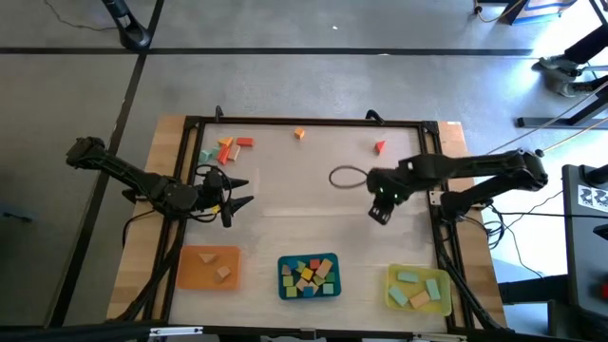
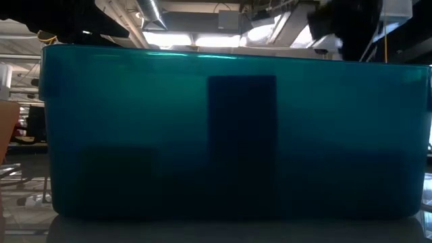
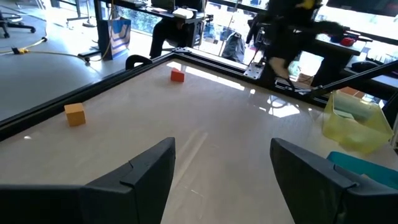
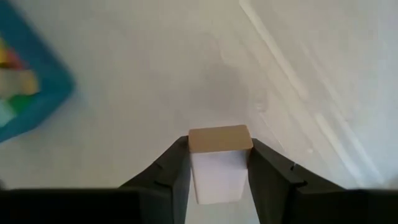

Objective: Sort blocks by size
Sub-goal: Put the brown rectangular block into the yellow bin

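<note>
**Sorting well along, a few blocks left**

Trays along the near edge already hold blocks: orange tray (image 1: 208, 267) 2, teal tray (image 1: 309, 276) many, yellow tray (image 1: 419, 289) several. Right gripper (image 1: 380, 213) hangs mid-table, clenched on a tan block (image 4: 220, 163). Left gripper (image 1: 233, 201) waits spread wide, empty. Loose blocks (image 1: 228, 148) remain at the far side.

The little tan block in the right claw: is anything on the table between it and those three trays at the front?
Nothing visible. The right gripper holds the tan block over bare tabletop; the orange tray, teal tray and yellow tray lie beyond open surface.
</note>
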Robot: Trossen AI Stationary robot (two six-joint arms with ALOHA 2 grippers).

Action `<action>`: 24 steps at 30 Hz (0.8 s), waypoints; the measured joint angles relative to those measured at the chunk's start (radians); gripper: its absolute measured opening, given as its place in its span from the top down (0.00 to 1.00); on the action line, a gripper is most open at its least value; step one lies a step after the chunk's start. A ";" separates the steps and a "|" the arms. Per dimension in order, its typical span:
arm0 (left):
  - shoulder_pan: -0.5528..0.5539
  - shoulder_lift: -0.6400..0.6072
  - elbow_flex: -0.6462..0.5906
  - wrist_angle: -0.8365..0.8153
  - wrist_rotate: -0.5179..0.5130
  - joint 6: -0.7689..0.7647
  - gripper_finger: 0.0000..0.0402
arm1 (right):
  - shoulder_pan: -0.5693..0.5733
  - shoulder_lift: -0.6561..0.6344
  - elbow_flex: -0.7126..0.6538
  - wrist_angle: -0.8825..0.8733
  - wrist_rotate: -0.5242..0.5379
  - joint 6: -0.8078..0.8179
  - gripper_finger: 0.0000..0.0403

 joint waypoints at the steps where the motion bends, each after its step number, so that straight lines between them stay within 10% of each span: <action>1: 0.000 0.000 0.000 0.000 0.000 0.000 0.38 | 0.037 0.000 0.014 0.000 0.004 0.026 0.67; 24: 0.000 0.000 0.000 0.001 0.000 0.006 0.38 | 0.845 0.036 0.060 0.015 0.249 1.000 0.67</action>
